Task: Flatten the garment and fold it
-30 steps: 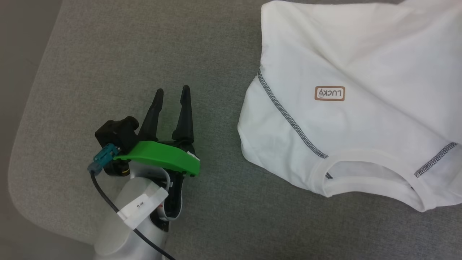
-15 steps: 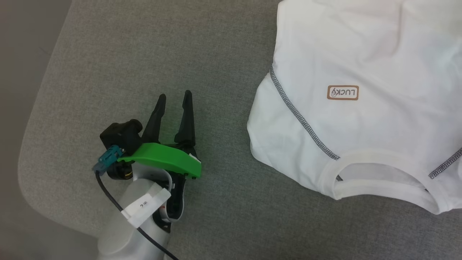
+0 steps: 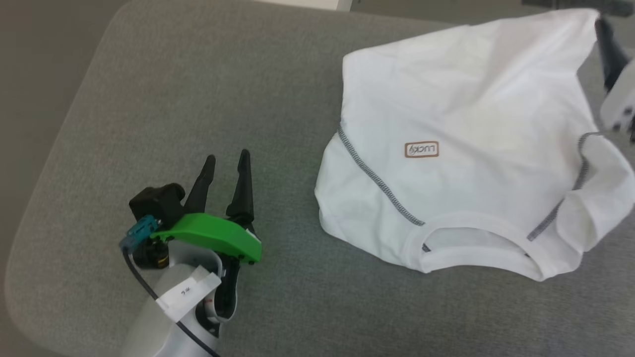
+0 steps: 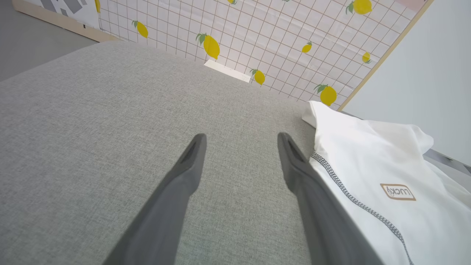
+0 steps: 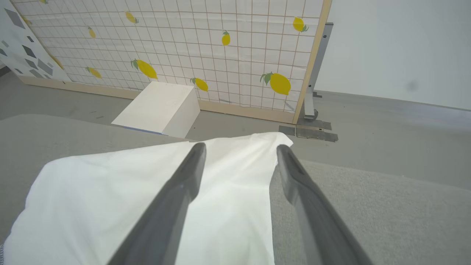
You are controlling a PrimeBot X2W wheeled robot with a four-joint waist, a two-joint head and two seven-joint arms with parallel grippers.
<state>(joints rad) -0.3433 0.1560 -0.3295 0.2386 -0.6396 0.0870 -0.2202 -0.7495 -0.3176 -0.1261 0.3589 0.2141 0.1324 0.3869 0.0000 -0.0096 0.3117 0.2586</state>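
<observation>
On the right half of the grey upholstered cushion lies the white shirt, with its neckline toward the robot. The "LUCKY" patch reads upside down in the head view. Not flat: the far corner rides up in a peak. The sleeve on the robot's right is bunched and curled beside the right zigzag seam. Cloth lies smoother along the left zigzag seam.

Robot's left gripper hovers over bare cushion, apart from the shirt's left edge, fingers spread, nothing between them. Robot's right gripper is at the raised far corner. Its fingers stand wide apart with cloth lying below them, no pinch visible. A white box sits on the floor beyond the cushion, by the lemon-print panel; not part of the job.

Handling, by judgement:
- Thin knit, light and limp, with no stiffness of its own. It will drape and crease rather than move as a sheet.
- The woven upholstery probably grips it a little, so pull low and outward to smooth.
- Best holds look like the hem corners and the shoulder points by the seams. The neckband looks thicker and safer to pinch.
- Catch both layers, or the shirt may open.

Flattening is not yet done.
</observation>
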